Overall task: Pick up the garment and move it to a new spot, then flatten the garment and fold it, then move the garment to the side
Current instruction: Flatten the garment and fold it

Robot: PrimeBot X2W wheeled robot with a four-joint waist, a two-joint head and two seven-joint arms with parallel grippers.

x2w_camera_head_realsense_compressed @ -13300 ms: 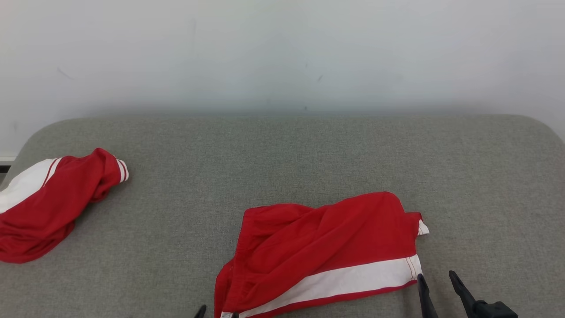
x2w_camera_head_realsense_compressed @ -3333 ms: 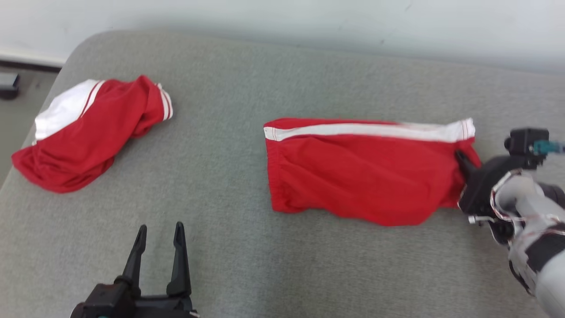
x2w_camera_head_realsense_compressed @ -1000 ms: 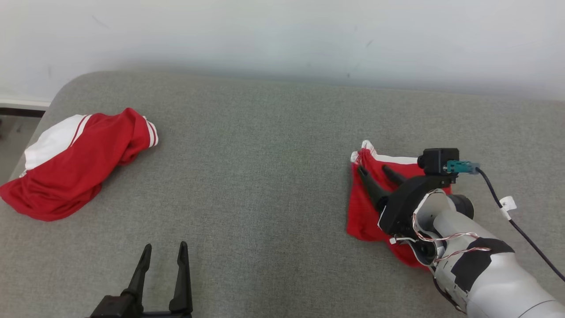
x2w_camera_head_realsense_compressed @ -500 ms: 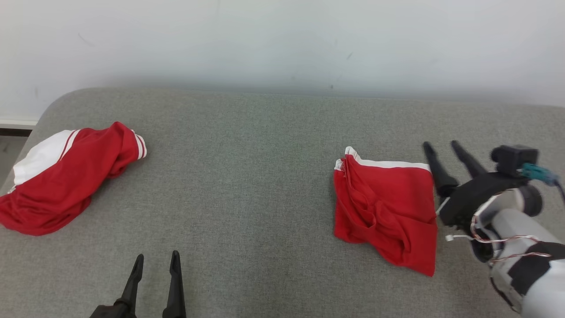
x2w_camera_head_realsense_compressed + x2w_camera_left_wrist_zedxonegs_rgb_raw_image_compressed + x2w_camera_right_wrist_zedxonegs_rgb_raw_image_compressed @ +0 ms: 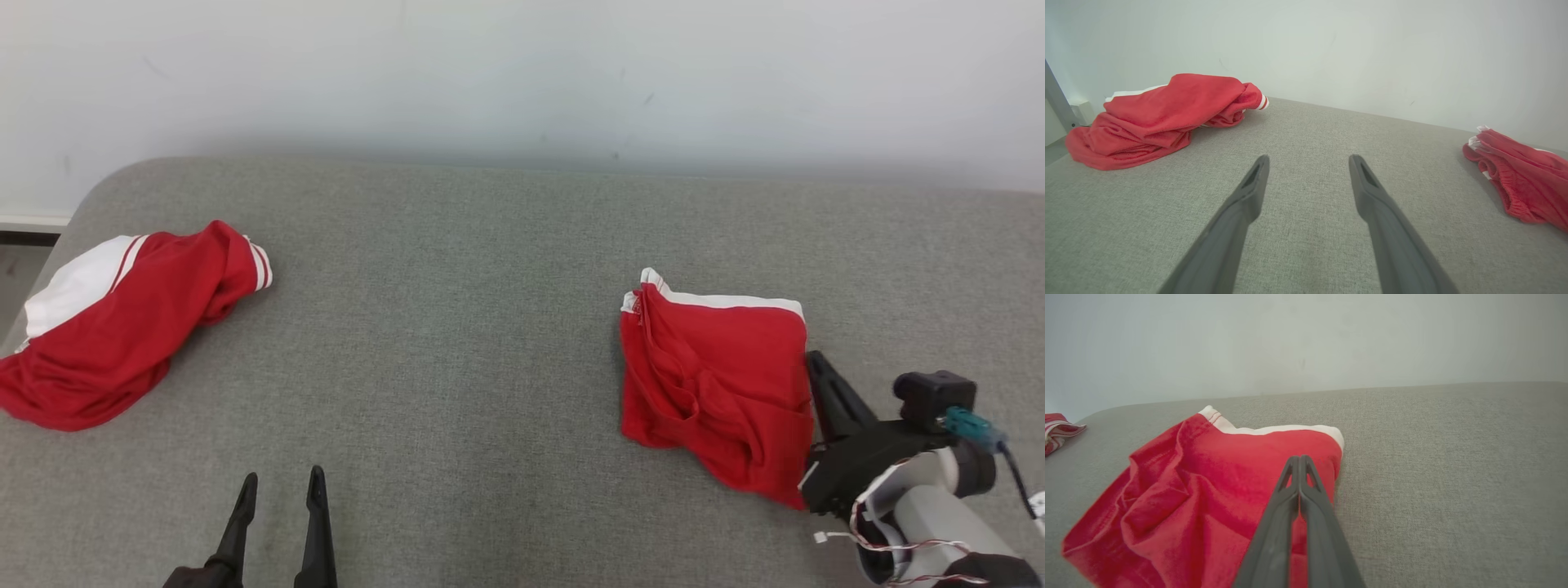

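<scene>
The red garment with a white stripe lies folded into a rough square on the right part of the grey cushion. It also shows in the left wrist view and the right wrist view. My right gripper is shut, its two fingers pressed together with nothing between them, lying along the garment's right edge. My left gripper stands open near the front edge, well left of the garment, with nothing between its fingers.
A second red and white garment lies crumpled at the cushion's far left, close to the rounded corner. A pale wall runs behind the cushion. Bare grey fabric stretches between the two garments.
My right gripper lifted off the folded garment, swung out to its right side, then came back along its right edge and shut. The left gripper stays open.
</scene>
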